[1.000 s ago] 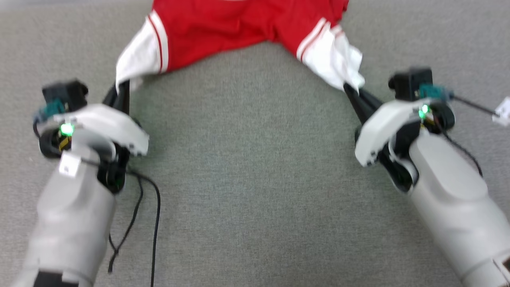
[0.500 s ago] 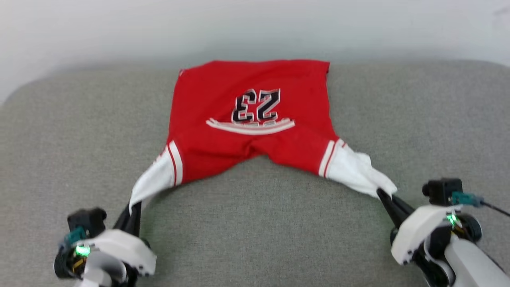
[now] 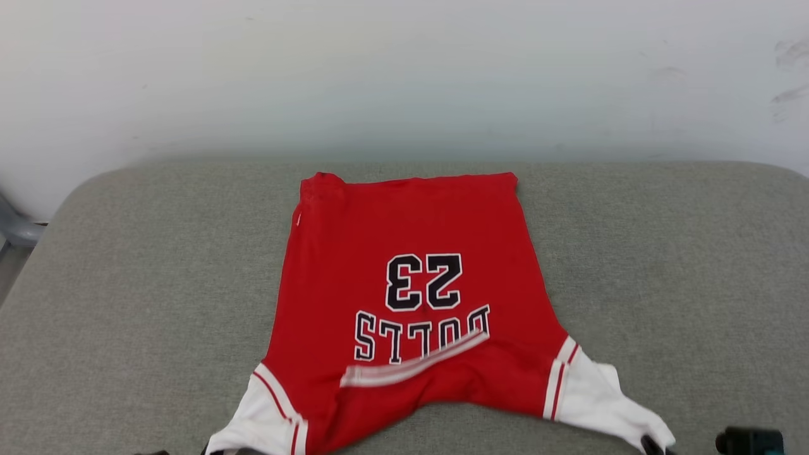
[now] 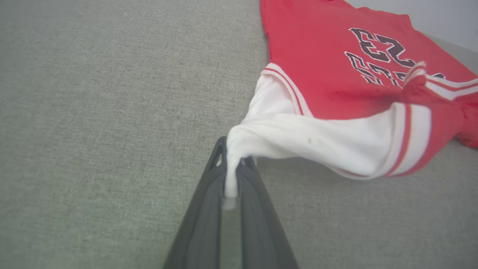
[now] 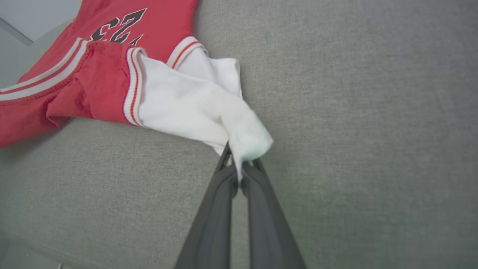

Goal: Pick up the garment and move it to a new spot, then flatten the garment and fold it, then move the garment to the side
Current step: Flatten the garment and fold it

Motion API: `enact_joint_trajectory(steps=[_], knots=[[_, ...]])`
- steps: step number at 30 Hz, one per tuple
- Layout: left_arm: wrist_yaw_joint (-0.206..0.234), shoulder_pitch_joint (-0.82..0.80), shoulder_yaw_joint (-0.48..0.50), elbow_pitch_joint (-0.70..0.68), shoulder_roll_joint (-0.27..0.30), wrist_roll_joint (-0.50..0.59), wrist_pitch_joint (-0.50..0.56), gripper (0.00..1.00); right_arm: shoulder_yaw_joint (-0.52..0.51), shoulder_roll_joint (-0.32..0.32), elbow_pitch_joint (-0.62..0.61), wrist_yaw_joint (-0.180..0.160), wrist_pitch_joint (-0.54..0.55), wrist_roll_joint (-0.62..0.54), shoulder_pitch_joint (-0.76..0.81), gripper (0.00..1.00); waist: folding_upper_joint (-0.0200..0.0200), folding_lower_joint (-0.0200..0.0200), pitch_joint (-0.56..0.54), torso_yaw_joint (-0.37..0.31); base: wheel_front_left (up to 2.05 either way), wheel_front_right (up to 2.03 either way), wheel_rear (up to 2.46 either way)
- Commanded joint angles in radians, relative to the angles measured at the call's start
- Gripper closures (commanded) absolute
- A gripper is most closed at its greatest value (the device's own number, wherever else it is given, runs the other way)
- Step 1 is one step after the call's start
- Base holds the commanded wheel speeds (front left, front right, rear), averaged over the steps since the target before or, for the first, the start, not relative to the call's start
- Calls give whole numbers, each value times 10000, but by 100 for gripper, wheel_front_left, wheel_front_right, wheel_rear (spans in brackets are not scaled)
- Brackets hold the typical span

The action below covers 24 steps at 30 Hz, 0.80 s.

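Observation:
The red garment point(image 3: 411, 278) lies spread on the grey cushion, hem toward the wall, its "BULLS" and "23" lettering upside down to me. Its two white sleeves stretch toward the head view's bottom corners. In the left wrist view my left gripper point(image 4: 232, 170) is shut on the tip of one white sleeve point(image 4: 317, 138), which is pulled taut. My right gripper point(image 5: 239, 164) is shut on the bunched end of the other white sleeve point(image 5: 194, 104). The striped collar point(image 3: 411, 363) is folded over the chest. A dark tip of the right gripper point(image 3: 651, 444) peeks in at the head view's bottom edge.
The grey cushioned surface point(image 3: 139, 303) runs wide on both sides of the garment. A white wall point(image 3: 404, 76) stands behind its far edge. A grey object point(image 3: 16, 227) sits past the cushion's left corner.
The head view has tilted up, so both arms have dropped out of the bottom edge. The garment lies flatter and longer, with the lettering mostly uncovered. Both grippers keep hold of the sleeves.

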Motion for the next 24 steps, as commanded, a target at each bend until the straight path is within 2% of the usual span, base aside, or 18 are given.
enact_joint_trajectory(steps=[1, 6, 7, 8, 9, 10, 11, 17, 20, 24], knots=[[85, 188, 52, -71, 84, 53, -16, 100, -167, 128, -206, -7, 90, -182, 321, 100, -1, 2, -11, 37, 0, 0, 0], [263, 512, 102, -412, 92, 9, -78, 100, -1052, 946, -1278, -7, 773, -899, 1510, 100, -1, 2, -7, 154, 0, 0, 0], [289, 535, 90, -470, 87, 15, -85, 100, -1148, 1030, -1439, -7, 869, -1000, 1651, 95, -1, 2, -5, 165, 0, 0, 0], [277, 535, 53, -534, 83, 60, -98, 100, -1201, 1101, -1585, -7, 951, -1088, 1730, 72, -1, 2, -6, 170, 0, 0, 0], [299, 520, 2, -596, 97, 120, -86, 100, -1234, 1187, -1742, -7, 1023, -1135, 1776, 40, -1, 2, -6, 175, 0, 0, 0], [326, 476, -58, -667, 92, 164, -82, 100, -1257, 1234, -1861, -7, 1067, -1228, 1772, 2, -1, 2, -4, 183, 0, 0, 0], [325, 422, -136, -731, 95, 231, -61, 100, -1214, 1266, -1961, -7, 1111, -1269, 1689, 0, -1, 2, 3, 191, 0, 0, 0], [351, 50, -476, -1158, -14, 510, -31, 100, -1464, 1517, -2140, -5, 829, -1424, 193, 0, -1, 2, 243, 366, 0, 0, 0], [311, -284, -549, -1482, -88, 617, -130, 100, -1753, 1596, -1844, -5, 701, -1512, -1195, 0, -1, 2, 678, 556, 0, 0, 0], [214, -856, -630, -1871, -207, 733, -288, 100, -2194, 1372, -651, -5, 825, -1693, -3545, 0, -1, 2, 1391, 892, 0, 0, 0]])
